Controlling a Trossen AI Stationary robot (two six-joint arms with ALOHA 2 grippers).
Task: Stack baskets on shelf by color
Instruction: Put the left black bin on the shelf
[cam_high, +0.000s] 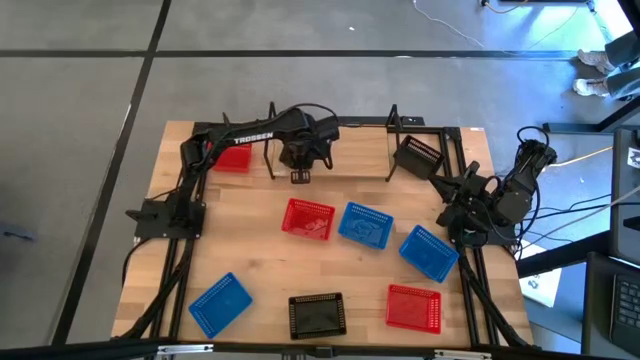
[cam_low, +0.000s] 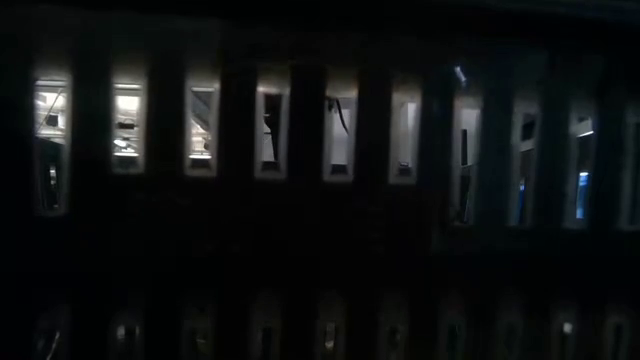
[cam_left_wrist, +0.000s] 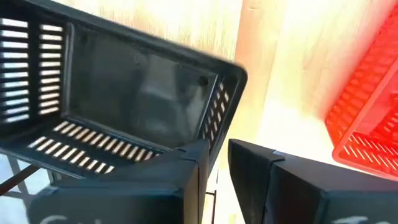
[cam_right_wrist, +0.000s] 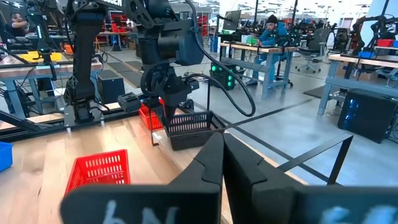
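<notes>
Black basket (cam_left_wrist: 124, 99) sits just off my left claw (cam_left_wrist: 221, 165), fingers narrowly parted above the shelf (cam_high: 350, 150); right claw (cam_right_wrist: 222, 152) pinched shut at the counter's right edge.

Butcher-block wooden tabletop (cam_high: 260, 260), pale, smooth, satin sheen; slotted plastic black basket (cam_left_wrist: 124, 93) just ahead of the left jaws, slightly glossy inside; red basket (cam_left_wrist: 367, 106) off to the jaws' side, bright shiny plastic mesh; shelf (cam_high: 350, 150) posts thin matt black metal; left gripper (cam_left_wrist: 214, 168) fingers (cam_left_wrist: 286, 186) dark matt plastic
</notes>
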